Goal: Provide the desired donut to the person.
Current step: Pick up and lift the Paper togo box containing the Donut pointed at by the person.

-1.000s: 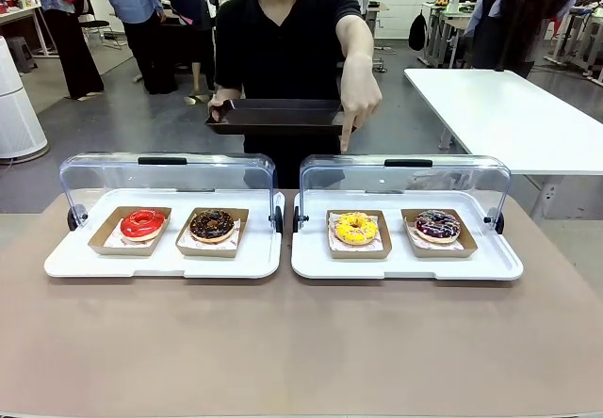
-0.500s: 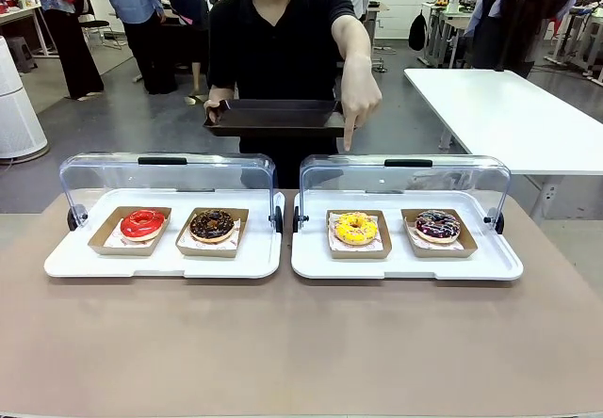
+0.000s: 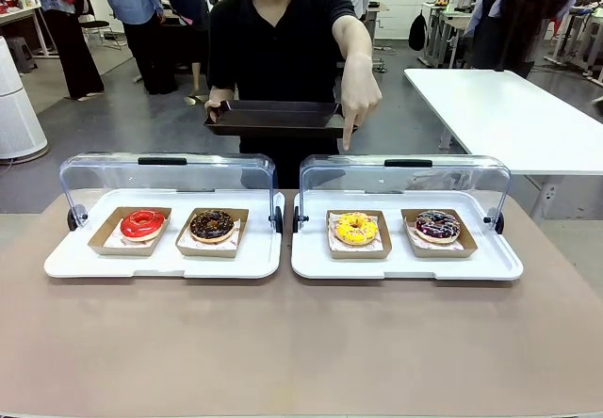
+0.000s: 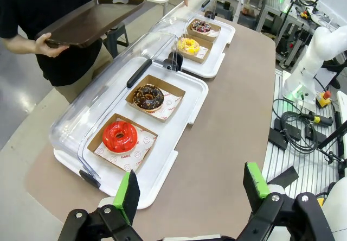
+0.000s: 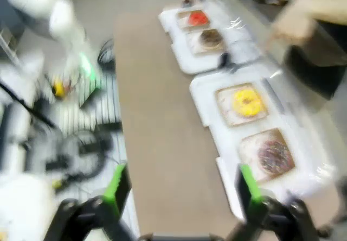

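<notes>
Donut choosing is the step now: the person [image 3: 278, 41] is showing which one they want, and no donut has been picked up yet.

The table [image 3: 301, 343] is the biggest thing, and the yellow donut [image 3: 355, 227] sits on its far half. The person stands behind the yellow donut. The right tray [image 3: 405, 265] holds the yellow donut, and the left tray [image 3: 160, 263] lies to its left. The clear lids [image 3: 405, 178] are tipped back behind it. The brown tray [image 3: 273, 117] is held up behind and above it. The pointing hand [image 3: 358, 93] aims a finger down right above it, so I think yellow is the pick. The purple donut [image 3: 437, 225] is just to its right. The chocolate donut [image 3: 212, 224] and the red donut [image 3: 142, 222] are off to its left.

The left gripper [image 4: 191, 189] and the right gripper [image 5: 181, 186] are both wide open and empty, well back from the yellow donut.

Next, a gripper should reach for the yellow donut's paper box, pinch its edge softly, and carry it to the brown tray.

The front view shows where the finger lines up. The left wrist view shows the other hand [image 4: 46, 44] under the brown tray. The right wrist view is blurry.
</notes>
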### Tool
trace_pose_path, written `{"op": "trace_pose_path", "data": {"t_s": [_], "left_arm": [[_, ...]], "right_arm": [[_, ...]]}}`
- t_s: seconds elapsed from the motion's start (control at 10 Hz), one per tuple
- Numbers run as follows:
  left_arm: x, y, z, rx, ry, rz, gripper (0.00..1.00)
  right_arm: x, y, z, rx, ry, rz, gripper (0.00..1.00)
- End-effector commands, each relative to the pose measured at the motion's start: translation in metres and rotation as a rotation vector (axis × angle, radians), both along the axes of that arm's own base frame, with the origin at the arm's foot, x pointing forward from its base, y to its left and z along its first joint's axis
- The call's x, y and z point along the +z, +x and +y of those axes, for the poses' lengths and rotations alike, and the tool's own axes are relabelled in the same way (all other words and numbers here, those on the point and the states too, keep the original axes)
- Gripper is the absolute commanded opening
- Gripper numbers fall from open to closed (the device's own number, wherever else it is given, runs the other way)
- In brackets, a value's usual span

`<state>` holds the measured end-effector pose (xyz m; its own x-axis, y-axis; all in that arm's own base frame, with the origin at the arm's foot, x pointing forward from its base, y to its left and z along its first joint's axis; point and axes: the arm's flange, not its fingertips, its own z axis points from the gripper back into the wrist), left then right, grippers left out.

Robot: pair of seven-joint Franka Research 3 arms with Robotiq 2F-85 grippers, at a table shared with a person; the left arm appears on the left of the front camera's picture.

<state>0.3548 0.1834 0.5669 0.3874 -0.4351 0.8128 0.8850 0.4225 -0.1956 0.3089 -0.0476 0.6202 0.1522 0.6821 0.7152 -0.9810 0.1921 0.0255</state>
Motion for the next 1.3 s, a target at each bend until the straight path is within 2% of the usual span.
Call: {"op": "trace_pose_path", "data": {"t_s": [0.0, 0.2, 0.3, 0.7, 0.9, 1.0, 1.2], "left_arm": [[0.000, -0.001, 0.001, 0.002, -0.012, -0.006, 1.00], [0.000, -0.001, 0.001, 0.002, -0.012, -0.006, 1.00], [0.000, -0.001, 0.001, 0.002, -0.012, -0.006, 1.00], [0.000, -0.001, 0.001, 0.002, -0.012, -0.006, 1.00], [0.000, -0.001, 0.001, 0.002, -0.012, -0.006, 1.00], [0.000, -0.001, 0.001, 0.002, -0.012, -0.006, 1.00], [0.000, -0.001, 0.001, 0.002, -0.012, -0.006, 1.00]], "right_arm": [[-0.010, 0.004, 0.074, 0.190, -0.231, -0.109, 1.00], [-0.044, 0.003, 0.136, 0.289, -0.408, -0.153, 1.00], [-0.058, 0.006, 0.154, 0.309, -0.450, -0.132, 1.00], [-0.100, 0.029, 0.184, 0.192, -0.532, -0.103, 1.00], [-0.107, 0.028, 0.186, 0.205, -0.514, -0.073, 1.00], [-0.102, 0.031, 0.182, 0.218, -0.519, -0.100, 1.00], [-0.102, 0.031, 0.182, 0.218, -0.519, -0.100, 1.00]]}}
